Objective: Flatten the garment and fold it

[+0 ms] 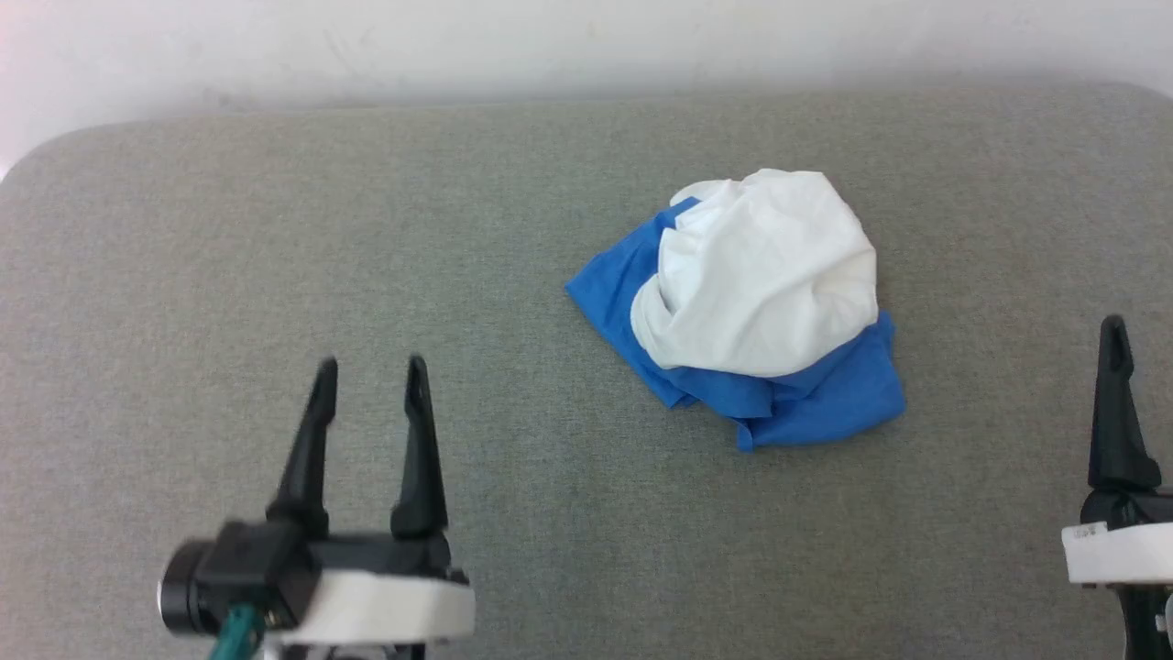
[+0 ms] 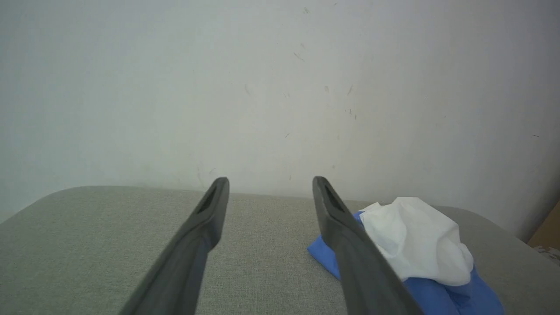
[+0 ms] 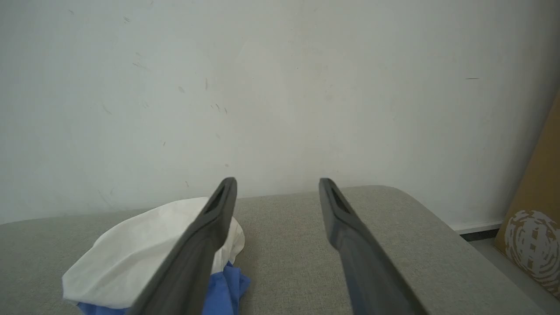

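To be flattened first: a shirt (image 1: 751, 302), balled up on the counter (image 1: 275, 229), right of centre and toward the far side, white cloth heaped over blue. Not held by either pincer. Left pincer (image 1: 372, 367) at the near left, fingers apart and empty, well apart from the heap. Right pincer (image 3: 278, 181) at the near right, fingers likewise apart and empty, well apart from the heap, off to its right.

Risks, judged from here:
- Pinching the white top of the bundle: likely to catch several layers at once and lift the whole lump rather than open it.
- Grabbing two points on the same fold: likely to twist the cloth tighter when pulled apart.
- No hem, collar or sleeve end plainly exposed, so hard to choose a sound corner. Probably easiest to get under: the blue flaps along the near and left sides.
- Pulling hard toward the right or the far side: could drag cloth over a rounded edge.
- Pressing long fingers down into the soft cover: might pinch the cover along with the jersey.

Counter covered in grey woven fabric, corners rounded. Behind it, a pale wall (image 2: 262, 87) flecked with small scuffs. Beyond the counter's right end, brown cardboard (image 3: 533, 236) with a white printed mark.
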Robot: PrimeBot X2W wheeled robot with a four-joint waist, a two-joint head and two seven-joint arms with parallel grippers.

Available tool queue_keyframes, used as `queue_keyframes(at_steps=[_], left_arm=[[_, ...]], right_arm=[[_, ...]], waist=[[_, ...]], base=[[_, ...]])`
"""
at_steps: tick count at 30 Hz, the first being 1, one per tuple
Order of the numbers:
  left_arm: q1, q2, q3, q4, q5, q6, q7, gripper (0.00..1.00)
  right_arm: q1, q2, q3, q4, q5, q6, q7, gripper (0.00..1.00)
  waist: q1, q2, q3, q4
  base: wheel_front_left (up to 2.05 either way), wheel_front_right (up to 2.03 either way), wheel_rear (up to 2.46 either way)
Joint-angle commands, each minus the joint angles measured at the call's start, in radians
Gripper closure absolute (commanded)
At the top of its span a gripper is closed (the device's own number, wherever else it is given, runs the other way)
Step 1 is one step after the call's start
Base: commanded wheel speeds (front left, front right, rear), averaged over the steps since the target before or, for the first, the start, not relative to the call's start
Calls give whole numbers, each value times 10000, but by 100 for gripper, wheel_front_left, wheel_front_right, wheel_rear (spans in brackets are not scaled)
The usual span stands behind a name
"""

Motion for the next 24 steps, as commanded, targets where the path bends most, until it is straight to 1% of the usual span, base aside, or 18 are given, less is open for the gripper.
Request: queue_keyframes(at_steps=[1,5,8,9,13,16,22,23,24], left_arm=[[485,-327,213,-184,413,-120,-46,0],[1246,-1051,597,-210,1151,-822,-47,0],[1298,-1446,825,-1,1463,-1450,-48,0],[1261,-1581,929,33,1547,-1626,-48,0],[1122,-1986,1232,193,1887,-2234,-48,0],[1016,-2255,1344,288,2123,-2603,-48,0],[819,-2903,1495,546,2530,-3115,-48,0],[819,-2903,1495,546,2530,-3115,-48,0],[740,-3100,1523,619,2679,-3271,-49,0]], right_arm=[[179,32,44,15,53,-19,41,0],[299,33,29,110,156,-19,111,0],[129,14,130,87,86,-19,352,0],[9,-95,197,80,84,-19,476,0],[-658,-1012,484,127,274,-19,1223,0],[-1266,-1745,644,314,795,-19,2038,0],[-2291,-3425,1188,1212,1956,-19,3757,0],[-2291,-3425,1188,1212,1956,-19,3757,0],[-2509,-4005,1587,1509,2304,-19,4148,0]], waist=[[0,0,47,130],[0,0,78,407],[0,0,124,554],[0,0,150,581],[0,0,354,654],[0,0,631,698],[0,0,1349,821],[0,0,1349,821],[0,0,1587,894]], base=[[0,0,0],[0,0,0],[0,0,0],[0,0,0],[0,0,0],[0,0,0],[0,0,0],[0,0,0],[0,0,0]])
